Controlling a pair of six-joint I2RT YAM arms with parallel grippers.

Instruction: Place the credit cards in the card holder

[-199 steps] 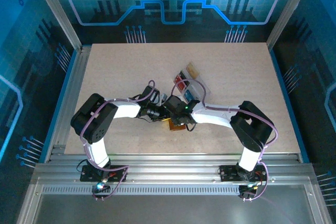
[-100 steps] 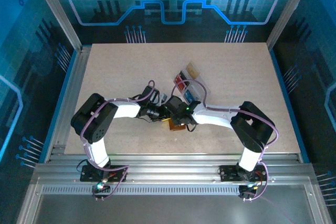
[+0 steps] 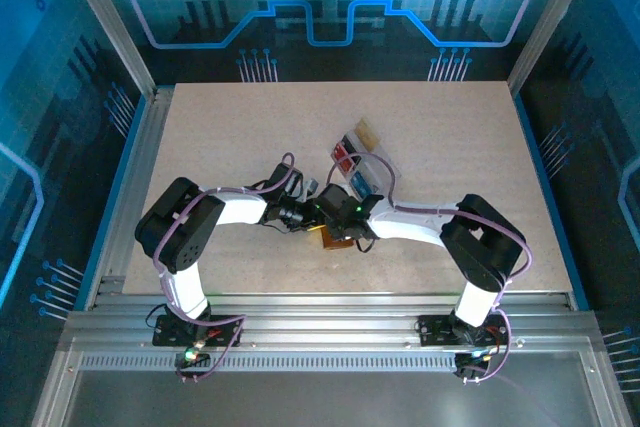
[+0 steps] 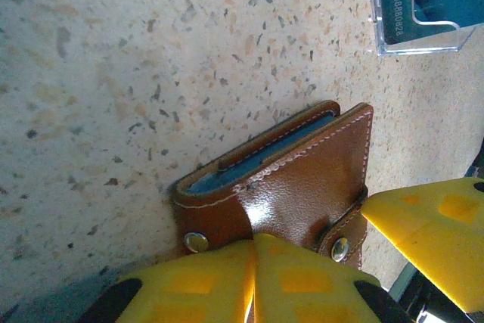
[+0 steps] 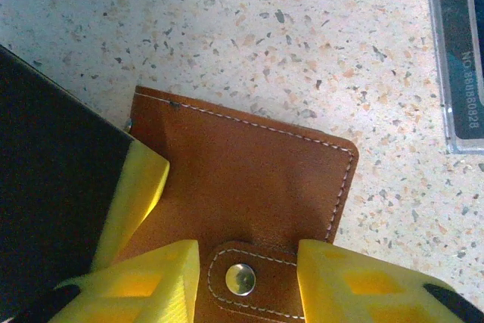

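The left gripper (image 4: 253, 262) has its yellow pads pressed together on the lower edge of the small brown leather card holder (image 4: 302, 187), pinching it. The right gripper (image 5: 246, 256) is spread, with one finger on each side of the strap that carries the pale snap button (image 5: 240, 278). The card holder lies folded on the speckled table (image 4: 113, 73). The dull grey-blue edges of the plastic sleeves show inside it. Near it stands a clear plastic tray (image 4: 420, 39).

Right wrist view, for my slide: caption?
The right gripper straddles the snap tab of the closed brown card holder.
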